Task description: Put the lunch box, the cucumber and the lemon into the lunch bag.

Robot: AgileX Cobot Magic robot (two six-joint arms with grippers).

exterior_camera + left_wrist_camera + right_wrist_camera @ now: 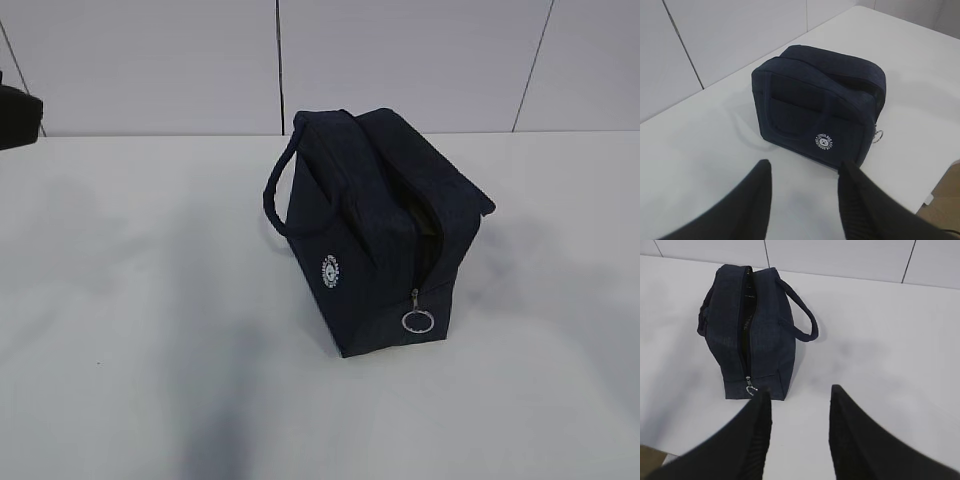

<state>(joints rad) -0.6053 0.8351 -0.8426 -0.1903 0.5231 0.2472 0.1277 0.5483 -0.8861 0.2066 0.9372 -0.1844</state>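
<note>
White counter (pixel 130 330), smooth and flat, with soft gray shadows on it. Behind it, a white wall (pixel 150 60) made of big panels, split by thin dark lines. Dark thing (pixel 18 115) at the far left edge, too cut off to tell. Past the counter edge in the left wrist view, a bit of brown floor (pixel 942 200). Even, soft light all over.

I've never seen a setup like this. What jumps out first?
A dark navy lunch bag stands alone in the middle of a white table, its top zipper partly open and a silver ring pull dangling at the near end. Black fingers of both arms hover apart, holding nothing.
</note>
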